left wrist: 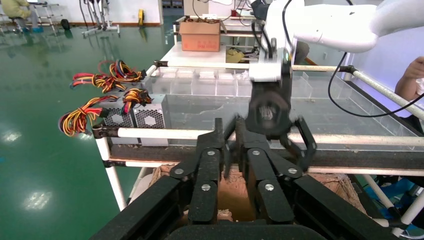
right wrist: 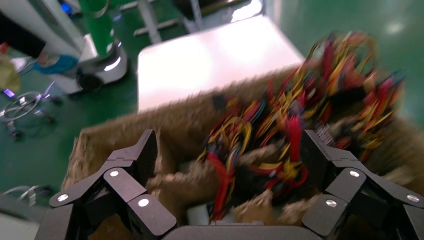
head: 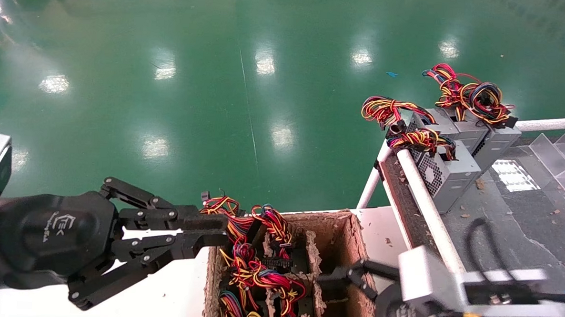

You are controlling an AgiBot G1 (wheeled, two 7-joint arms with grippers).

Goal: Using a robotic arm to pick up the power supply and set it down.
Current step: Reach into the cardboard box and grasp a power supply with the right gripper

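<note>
Several power supplies stand packed in a brown cardboard box (head: 343, 230), showing mostly as red, yellow and black wire bundles (head: 258, 272) (right wrist: 280, 115). My right gripper (head: 339, 277) (right wrist: 230, 150) reaches into the box from its right side. It is wide open over the wires and holds nothing. My left gripper (head: 215, 232) (left wrist: 229, 127) hovers at the box's left rim, shut and empty, its fingers pointing at the wires. Four more silver-grey power supplies (head: 448, 180) (left wrist: 145, 117) sit on the rack to the right.
A white-tube rack (head: 423, 203) with a dark shelf (head: 508, 221) stands right of the box, clear dividers (head: 564, 151) at its far side. The box rests on a white table (head: 172, 287). Green floor (head: 218, 103) lies beyond. A person's arm (left wrist: 412, 70) shows past the rack.
</note>
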